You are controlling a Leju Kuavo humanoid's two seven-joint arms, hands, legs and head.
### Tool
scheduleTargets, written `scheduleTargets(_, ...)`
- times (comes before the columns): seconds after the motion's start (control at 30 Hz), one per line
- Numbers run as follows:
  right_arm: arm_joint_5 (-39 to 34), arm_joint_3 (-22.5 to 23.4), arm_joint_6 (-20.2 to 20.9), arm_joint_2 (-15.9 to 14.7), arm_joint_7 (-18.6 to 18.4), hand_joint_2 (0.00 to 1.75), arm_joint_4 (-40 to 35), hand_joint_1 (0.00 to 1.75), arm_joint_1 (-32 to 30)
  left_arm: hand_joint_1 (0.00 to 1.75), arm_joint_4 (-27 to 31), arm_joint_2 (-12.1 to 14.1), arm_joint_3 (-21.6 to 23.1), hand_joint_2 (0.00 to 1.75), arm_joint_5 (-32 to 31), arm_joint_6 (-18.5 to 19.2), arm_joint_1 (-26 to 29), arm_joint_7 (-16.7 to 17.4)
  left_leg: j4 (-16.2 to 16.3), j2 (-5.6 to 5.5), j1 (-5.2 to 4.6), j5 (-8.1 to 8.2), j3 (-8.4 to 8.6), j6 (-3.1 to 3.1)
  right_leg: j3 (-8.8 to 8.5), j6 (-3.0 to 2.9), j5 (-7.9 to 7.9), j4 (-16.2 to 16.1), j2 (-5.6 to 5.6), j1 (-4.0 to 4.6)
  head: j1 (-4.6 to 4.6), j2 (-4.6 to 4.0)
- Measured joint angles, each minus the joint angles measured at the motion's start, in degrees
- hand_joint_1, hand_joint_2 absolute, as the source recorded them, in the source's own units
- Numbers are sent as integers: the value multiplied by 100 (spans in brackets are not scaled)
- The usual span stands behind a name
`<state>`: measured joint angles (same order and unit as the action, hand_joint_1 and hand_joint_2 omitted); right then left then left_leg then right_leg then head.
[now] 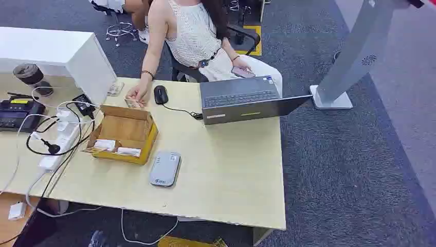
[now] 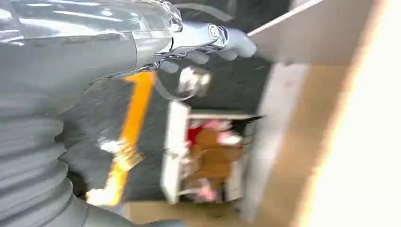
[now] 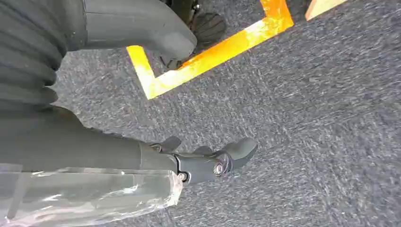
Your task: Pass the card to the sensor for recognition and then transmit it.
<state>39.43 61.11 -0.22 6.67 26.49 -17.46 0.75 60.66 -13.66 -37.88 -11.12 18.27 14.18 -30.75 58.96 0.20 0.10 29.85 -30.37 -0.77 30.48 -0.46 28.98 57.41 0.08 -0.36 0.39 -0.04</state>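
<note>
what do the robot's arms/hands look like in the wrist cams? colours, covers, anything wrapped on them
Both wrist views show a grey ribbed cover at the wrist and a smooth grey forearm shell. The left hand has light silver-grey fingers with a round metal pivot screw, and clear glossy plastic film wraps the part behind it. The right hand has darker grey fingers, a thick grey thumb, the same pivot screw and crinkled clear film.

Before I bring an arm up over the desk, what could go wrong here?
The seated person's hand rests on the pale wooden desk just behind the open yellow cardboard box, so a reach there could strike it.

Black and white cables trail beside that box and could snag fingers.

The left wrist view is motion-blurred, so the left hand is hard to place; the right hand hangs over carpet.
</note>
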Motion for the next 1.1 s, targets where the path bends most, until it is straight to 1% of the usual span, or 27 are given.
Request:
scheduleTargets(0.37,455,546,-90,79,240,175,70,0,113,0,2280,-203,57,175,426,42,372,-332,0,0,1,0,2,0,-1,0,-1,0,0,0,2,0)
scheduleTargets(0.6,761,876,-116,127,400,175,131,0,188,0,3862,-332,223,175,647,109,571,-533,0,1,1,0,3,0,0,0,-1,0,1,0,-2,0)
scheduleTargets(0.67,852,951,-142,138,431,175,146,0,203,0,4267,-332,312,175,658,100,599,-588,0,0,0,0,4,0,0,0,0,0,0,0,0,0)
scheduleTargets(0.7,898,970,-168,142,444,175,151,0,213,0,4417,-315,381,175,647,26,606,-603,0,-1,-1,0,5,0,0,0,0,0,-1,0,2,0)
scheduleTargets(0.77,983,1010,-181,151,474,175,177,0,234,0,4593,-214,576,175,536,-229,597,-640,0,1,0,0,5,0,0,0,-1,0,1,0,2,0)
scheduleTargets(0.9,1117,1038,-197,157,492,175,201,0,274,0,4639,-41,846,175,87,-730,427,-603,0,1,0,-2,9,2,0,1,-5,0,2,0,0,0)
scheduleTargets(1.0,1182,1038,-197,160,487,175,234,0,312,0,4622,113,1053,175,-347,-998,202,-427,0,1,0,-5,10,2,-1,-1,-7,0,2,0,0,0)
scheduleTargets(1.1,1237,1038,-197,173,472,175,249,0,335,0,4526,236,1235,175,-726,-1187,-37,-258,0,2,1,-8,10,4,-1,-1,-9,0,3,0,0,0)
